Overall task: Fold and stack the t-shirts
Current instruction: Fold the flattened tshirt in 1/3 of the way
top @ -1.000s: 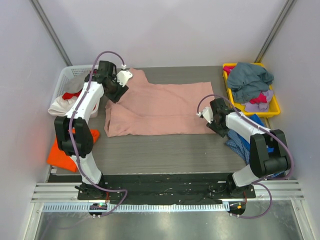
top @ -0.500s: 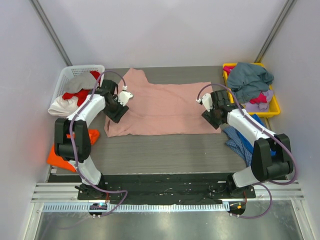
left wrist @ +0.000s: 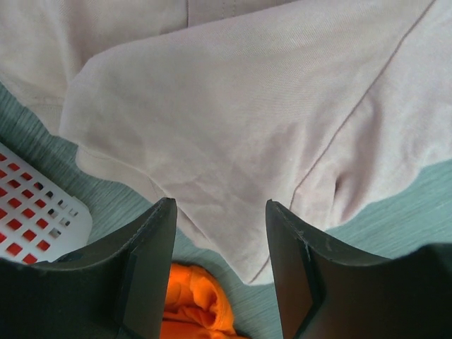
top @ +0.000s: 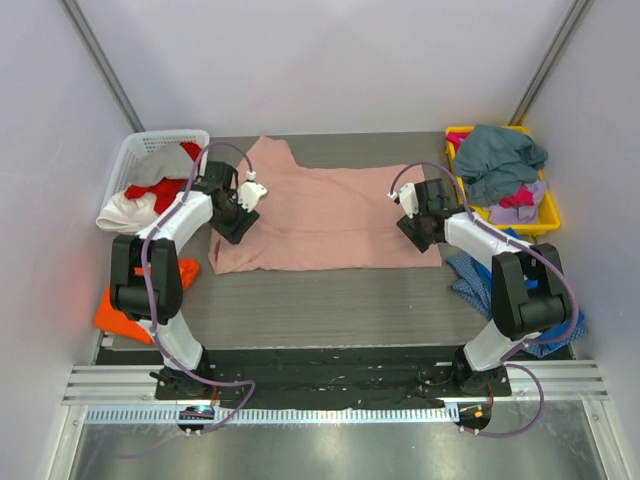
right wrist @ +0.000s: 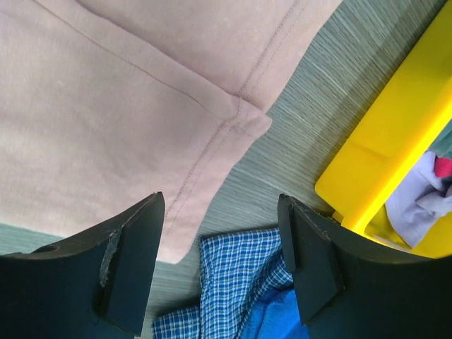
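Fabric of the pink t-shirt [top: 320, 215] lies spread flat across the middle of the surface [top: 330, 295]. Its long axis runs left to right, and one sleeve pokes toward the far edge at the left end. It is a soft, matte knit with stitched seams. The right end finishes in a double-sewn hem that comes to a square corner, while the left end shows a loose layer lapped over itself with shallow creases.

Each end sits under one arm. The left arm [top: 178, 215] hangs over the left border with its jaws parted and empty, and the shirt's edge lies just ahead of and below them. The right arm [top: 480, 240] hangs over the hem corner, its jaws likewise wide and holding nothing. Each arm is nearest its own end, so a lengthwise fold probably calls for both to pinch down together.

Outward from there, an orange t-shirt [top: 122, 308] is crumpled at the near left. A white basket [top: 135, 150] sits at the far-left corner and a yellow bin [right wrist: 385, 152] of heaped clothes at the far right. A blue checked cloth [right wrist: 233, 275] lies just beside the hem.
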`<action>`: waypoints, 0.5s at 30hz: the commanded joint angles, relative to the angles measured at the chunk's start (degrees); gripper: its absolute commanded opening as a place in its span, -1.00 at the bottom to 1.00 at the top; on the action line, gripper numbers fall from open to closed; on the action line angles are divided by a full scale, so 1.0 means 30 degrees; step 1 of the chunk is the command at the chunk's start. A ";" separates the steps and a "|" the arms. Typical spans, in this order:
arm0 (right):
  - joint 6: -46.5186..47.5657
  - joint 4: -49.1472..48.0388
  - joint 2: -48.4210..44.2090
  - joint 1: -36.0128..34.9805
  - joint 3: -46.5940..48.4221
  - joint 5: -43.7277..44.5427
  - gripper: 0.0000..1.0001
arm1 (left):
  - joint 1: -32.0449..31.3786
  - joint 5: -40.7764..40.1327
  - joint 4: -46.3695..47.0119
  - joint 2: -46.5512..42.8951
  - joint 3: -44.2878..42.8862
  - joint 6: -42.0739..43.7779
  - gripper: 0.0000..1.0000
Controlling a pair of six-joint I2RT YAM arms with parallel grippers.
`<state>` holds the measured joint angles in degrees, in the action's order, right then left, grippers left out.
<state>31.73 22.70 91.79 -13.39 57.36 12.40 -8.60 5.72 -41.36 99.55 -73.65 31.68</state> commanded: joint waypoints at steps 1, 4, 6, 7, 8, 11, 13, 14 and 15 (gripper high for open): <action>-0.0380 -0.1501 0.0311 -0.0079 0.0098 -0.0297 0.44 | -0.0121 -0.0527 0.1424 0.0770 0.0437 -0.0102 0.15; -0.0322 -0.1619 0.0663 -0.0079 -0.0048 -0.0355 0.44 | -0.0122 -0.0995 0.1600 0.1240 0.0555 0.0162 0.15; -0.0263 -0.1736 0.0809 -0.0079 -0.0194 -0.0413 0.44 | -0.0180 -0.1085 0.1688 0.1621 0.0584 0.0308 0.15; -0.0234 -0.1794 0.0868 -0.0079 -0.0224 -0.0443 0.44 | -0.0180 -0.1172 0.1688 0.1738 0.0613 0.0338 0.15; -0.0233 -0.1766 0.0956 -0.0108 -0.0254 -0.0472 0.44 | -0.0180 -0.1318 0.1746 0.1942 0.0671 0.0396 0.15; -0.0029 -0.1736 0.1103 -0.0079 -0.0488 -0.0590 0.44 | -0.0268 -0.1756 0.1864 0.2236 0.0847 0.0630 0.14; 0.0293 -0.1765 0.1249 -0.0079 -0.0751 -0.0531 0.44 | -0.0297 -0.1729 0.1923 0.2354 0.1023 0.0863 0.14; 0.0439 -0.1707 0.1279 -0.0079 -0.0868 -0.0560 0.44 | -0.0355 -0.2397 0.1923 0.2384 0.1227 0.0923 0.14; 0.0557 -0.1678 0.1337 -0.0108 -0.1101 -0.0560 0.44 | -0.0385 -0.2635 0.1981 0.2442 0.1374 0.1040 0.14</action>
<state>31.81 19.38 95.11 -13.39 55.53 11.38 -9.26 1.32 -37.17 106.26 -71.05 32.69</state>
